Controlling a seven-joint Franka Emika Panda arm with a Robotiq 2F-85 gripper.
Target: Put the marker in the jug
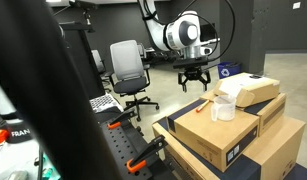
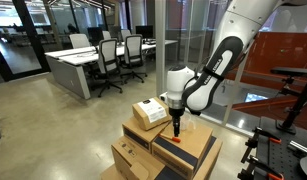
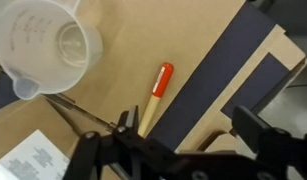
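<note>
The marker (image 3: 155, 95) is a thin stick with an orange-red cap and a tan body. It lies flat on the cardboard box top (image 3: 123, 45), next to a dark panel. In an exterior view it shows as a small orange streak (image 1: 202, 103). The translucent whitish jug (image 3: 45, 42) stands upright and empty on the same box, a little away from the marker, and also shows in an exterior view (image 1: 224, 107). My gripper (image 3: 193, 122) is open and empty. It hovers above the box (image 1: 193, 78), with the marker's tan end by one finger.
Several stacked cardboard boxes (image 1: 228, 140) fill the foreground, with a cream-topped box (image 1: 248, 90) behind the jug. Orange-handled clamps (image 1: 145, 150) sit on a black frame beside them. An office chair (image 1: 128, 68) stands behind, and there are desks with chairs (image 2: 93, 60) farther off.
</note>
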